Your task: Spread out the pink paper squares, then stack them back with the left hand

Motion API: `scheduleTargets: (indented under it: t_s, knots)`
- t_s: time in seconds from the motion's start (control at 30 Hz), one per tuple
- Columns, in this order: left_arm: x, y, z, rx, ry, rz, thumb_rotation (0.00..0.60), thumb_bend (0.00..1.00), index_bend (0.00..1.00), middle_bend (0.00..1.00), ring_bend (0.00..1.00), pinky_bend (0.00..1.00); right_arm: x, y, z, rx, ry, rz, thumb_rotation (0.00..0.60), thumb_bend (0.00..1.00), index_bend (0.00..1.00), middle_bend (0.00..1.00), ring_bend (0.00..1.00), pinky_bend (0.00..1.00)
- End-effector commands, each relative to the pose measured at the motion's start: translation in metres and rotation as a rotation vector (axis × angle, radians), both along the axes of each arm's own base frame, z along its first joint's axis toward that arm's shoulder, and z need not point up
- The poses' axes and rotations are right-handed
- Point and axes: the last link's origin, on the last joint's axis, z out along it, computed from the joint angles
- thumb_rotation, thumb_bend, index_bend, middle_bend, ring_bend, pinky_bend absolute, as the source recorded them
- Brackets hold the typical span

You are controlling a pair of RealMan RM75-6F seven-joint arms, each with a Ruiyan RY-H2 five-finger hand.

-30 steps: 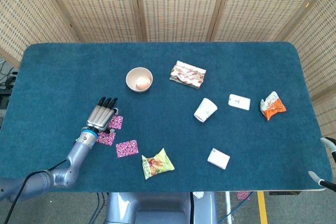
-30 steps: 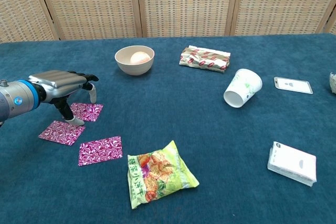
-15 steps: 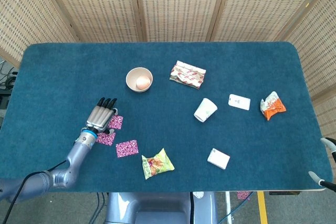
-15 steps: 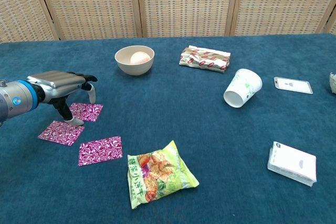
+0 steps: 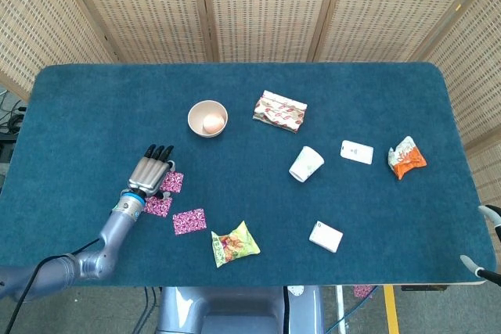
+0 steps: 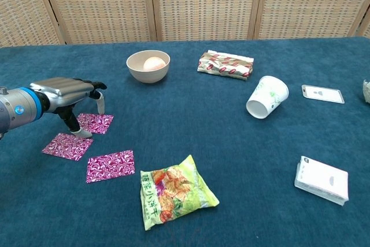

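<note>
Because the pink paper squares (image 6: 92,144) look thin and light, the left hand (image 6: 68,98), empty with fingers apart, should probably pinch an edge.

Three pink squares with a swirled pattern are spread flat, apart from one another. One (image 6: 95,122) lies under the left hand (image 6: 66,93), touched by its thumb. A second (image 6: 67,145) lies just nearer the wrist, and a third (image 6: 110,165) is placed beside the hand toward the robot.
</note>
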Motion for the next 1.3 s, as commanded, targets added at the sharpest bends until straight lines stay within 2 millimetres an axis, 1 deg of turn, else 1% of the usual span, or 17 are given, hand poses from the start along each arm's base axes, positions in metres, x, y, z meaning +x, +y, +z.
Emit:
scheduleTargets:
  t_s: [0.03,0.6,1.03,1.3]
  knots:
    - [-0.0004,0.0007,0.0003,0.001,0.002,0.001,0.552,0.24,0.35,0.0,0.0,0.0,0.0,0.0003,0.0,0.0,0.0,-0.001,0.6,0.13,0.17,0.2,0.0,0.0]
    - [-0.0013,0.0008,-0.0037,-0.01,0.01,0.006,0.553,0.24,0.35,0.0,0.0,0.0,0.0008,-0.0004,0.0004,-0.001,0.002,-0.003,0.6,0.13,0.17,0.2,0.0,0.0]
    - [-0.0029,0.0,-0.0024,-0.006,0.001,0.014,0.565,0.25,0.42,0.0,0.0,0.0,0.0008,-0.0005,0.0002,-0.002,0.003,-0.005,0.6,0.13,0.17,0.2,0.0,0.0]
    - [-0.0031,-0.0002,-0.001,-0.008,-0.01,0.022,0.568,0.26,0.43,0.0,0.0,0.0,0.0006,0.0001,0.0004,-0.005,0.002,-0.006,0.6,0.13,0.17,0.2,0.0,0.0]
